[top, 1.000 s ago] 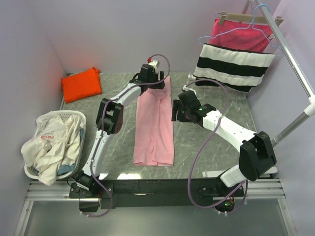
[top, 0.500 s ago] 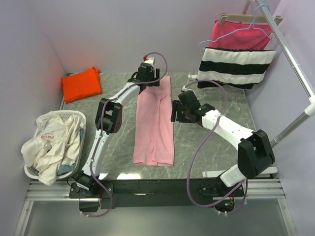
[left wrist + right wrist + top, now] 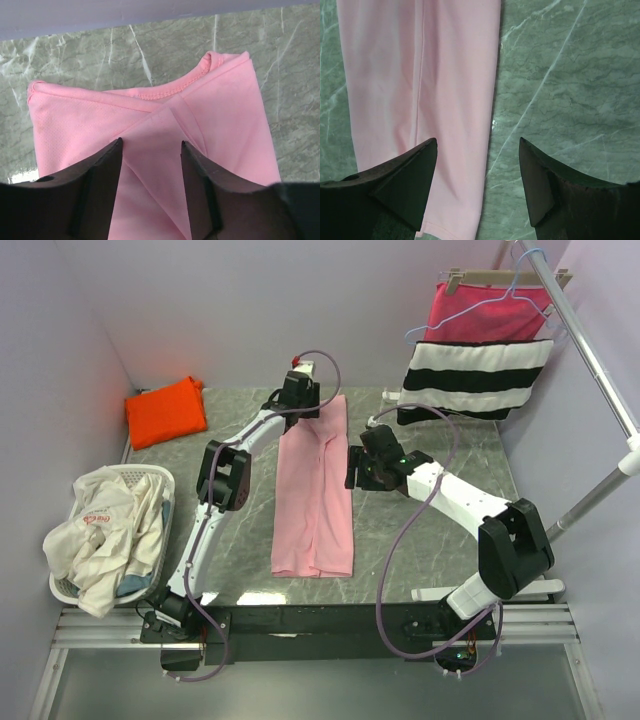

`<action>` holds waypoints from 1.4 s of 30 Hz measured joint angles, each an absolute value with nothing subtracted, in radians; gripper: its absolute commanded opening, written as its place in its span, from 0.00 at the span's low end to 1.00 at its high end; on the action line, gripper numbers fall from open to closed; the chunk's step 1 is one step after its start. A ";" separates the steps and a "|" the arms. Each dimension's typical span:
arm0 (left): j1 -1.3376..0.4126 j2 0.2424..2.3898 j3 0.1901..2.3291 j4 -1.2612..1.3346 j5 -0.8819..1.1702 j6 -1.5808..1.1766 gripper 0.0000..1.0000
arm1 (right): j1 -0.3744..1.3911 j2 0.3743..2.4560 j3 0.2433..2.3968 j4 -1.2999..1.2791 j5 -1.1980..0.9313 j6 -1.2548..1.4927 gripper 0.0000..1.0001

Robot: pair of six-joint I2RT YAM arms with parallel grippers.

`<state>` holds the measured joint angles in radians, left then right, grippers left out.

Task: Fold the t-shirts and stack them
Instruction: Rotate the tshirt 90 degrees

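Observation:
A light pink t-shirt point(image 3: 313, 490) lies on the marble table as a long narrow strip, collar end at the back. My left gripper point(image 3: 300, 405) hovers over that collar end. In the left wrist view its jaws point(image 3: 151, 142) stand apart over a diagonal fold just below the neckline point(image 3: 165, 92). My right gripper point(image 3: 352, 468) sits at the strip's right edge, open; in the right wrist view point(image 3: 477, 140) one finger is over pink cloth point(image 3: 420, 75), the other over bare table. A folded orange t-shirt point(image 3: 166, 410) rests at the back left corner.
A white laundry basket point(image 3: 166, 530) full of pale cloths stands at the left. A black-and-white striped cloth point(image 3: 475, 380) and a magenta cloth on a hanger point(image 3: 487, 312) hang from a rail point(image 3: 590, 350) at the back right. Walls close in on three sides.
The left gripper's jaws have narrowed over the collar end, and it has moved slightly to the left. The right gripper barely shifted. The striped cloth swung a little.

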<state>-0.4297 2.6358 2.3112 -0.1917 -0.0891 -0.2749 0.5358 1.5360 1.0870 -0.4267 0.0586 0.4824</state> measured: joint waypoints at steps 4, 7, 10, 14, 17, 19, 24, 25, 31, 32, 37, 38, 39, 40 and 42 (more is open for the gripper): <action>-0.430 2.636 2.312 -0.187 -0.096 -0.274 0.36 | 0.536 1.541 1.087 -0.425 0.058 0.483 0.73; -0.430 2.636 2.312 -0.183 -0.097 -0.273 0.24 | 0.536 1.542 1.087 -0.423 0.057 0.484 0.73; -0.430 2.636 2.312 -0.182 -0.100 -0.271 0.06 | 0.536 1.542 1.087 -0.418 0.053 0.487 0.72; -0.430 2.636 2.312 -0.183 -0.103 -0.269 0.01 | 0.536 1.542 1.087 -0.409 0.052 0.490 0.73; -0.428 2.635 2.305 -0.174 -0.103 -0.273 0.01 | 0.533 1.543 1.087 -0.395 0.046 0.492 0.73; -0.424 2.617 2.258 -0.151 -0.103 -0.279 0.03 | 0.516 1.554 1.087 -0.364 0.020 0.498 0.72; -0.413 2.540 2.088 -0.131 -0.111 -0.303 0.63 | 0.423 1.695 1.147 -0.257 -0.121 0.537 0.70; -0.411 2.514 2.049 -0.116 -0.118 -0.312 0.65 | 0.410 1.734 1.173 -0.248 -0.145 0.543 0.69; -0.393 2.301 1.832 -0.096 -0.165 -0.364 0.70 | 0.375 2.020 1.470 -0.204 -0.283 0.566 0.68; -0.390 2.259 1.797 -0.081 -0.171 -0.373 0.70 | 0.375 2.054 1.514 -0.203 -0.295 0.567 0.68; -0.382 2.101 1.714 -0.061 -0.182 -0.410 0.69 | 0.375 2.186 1.699 -0.218 -0.336 0.564 0.68; -0.383 2.083 1.708 -0.059 -0.181 -0.414 0.69 | 0.375 2.206 1.727 -0.221 -0.339 0.563 0.69; -0.383 2.070 1.703 -0.059 -0.181 -0.419 0.68 | 0.375 2.225 1.752 -0.226 -0.342 0.562 0.68; -0.384 2.055 1.694 -0.056 -0.180 -0.427 0.68 | 0.375 2.241 1.773 -0.234 -0.343 0.561 0.68; -0.385 2.024 1.662 -0.056 -0.177 -0.442 0.68 | 0.375 2.268 1.810 -0.253 -0.340 0.559 0.68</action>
<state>-0.3851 2.0239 1.6615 -0.0563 -0.1768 -0.4416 0.3752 2.2681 1.8099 -0.2535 -0.3405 0.5587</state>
